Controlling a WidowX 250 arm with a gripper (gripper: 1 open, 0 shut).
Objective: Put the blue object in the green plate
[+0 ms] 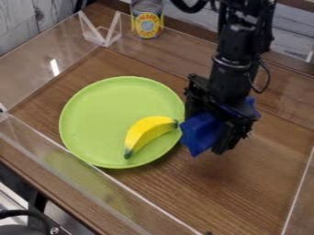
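The blue object (203,135) is a deep-blue block held in my gripper (211,136), which is shut on it. It hangs tilted just above the table, its lower left corner close to the right rim of the green plate (105,110). My black arm comes down from the top of the view and hides much of the block. A yellow banana (147,134) lies in the plate's right half, its tip near the blue object.
A clear acrylic wall (73,174) runs along the front and left of the wooden table. A yellow-labelled can (147,22) and a clear folded stand (98,29) sit at the back.
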